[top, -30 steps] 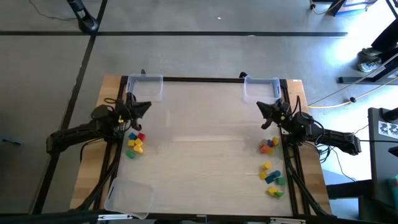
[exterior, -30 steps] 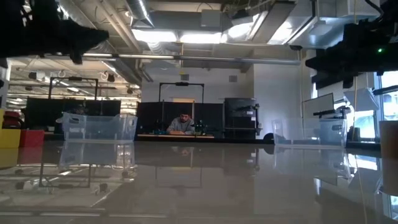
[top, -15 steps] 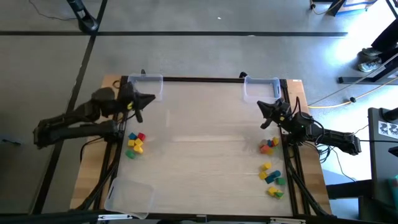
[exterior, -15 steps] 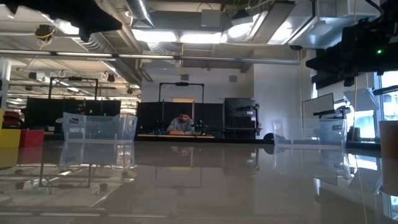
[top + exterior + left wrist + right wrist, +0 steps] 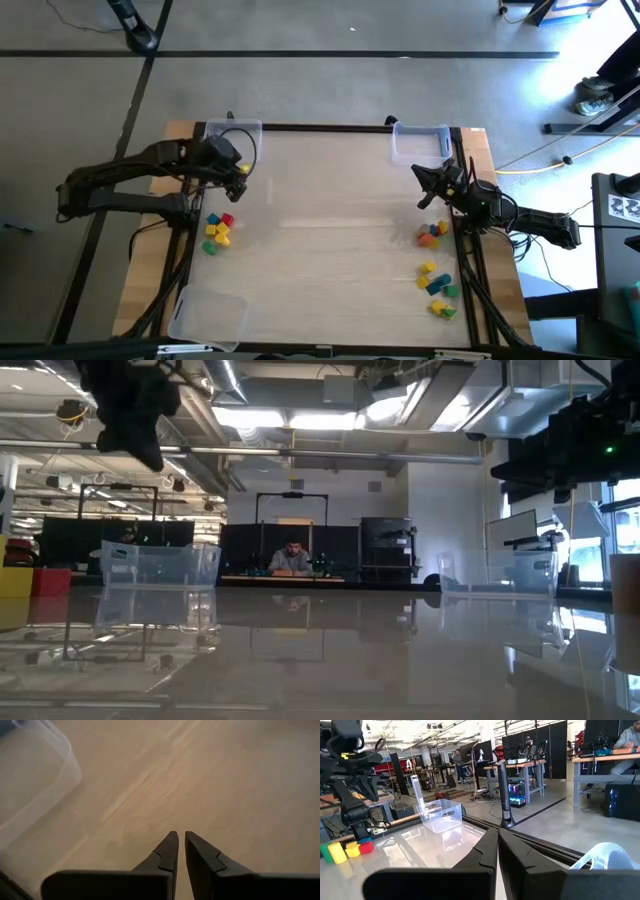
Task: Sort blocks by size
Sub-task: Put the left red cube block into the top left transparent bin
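High view: the left hand [image 5: 240,168], fingers nearly closed on nothing, hangs beside the tray [image 5: 236,132] at upper left. Blocks sit left; the right hand [image 5: 424,186] waits, pinched empty.

Two dark arms — black tapered fingers [image 5: 170,851], yellow marks.
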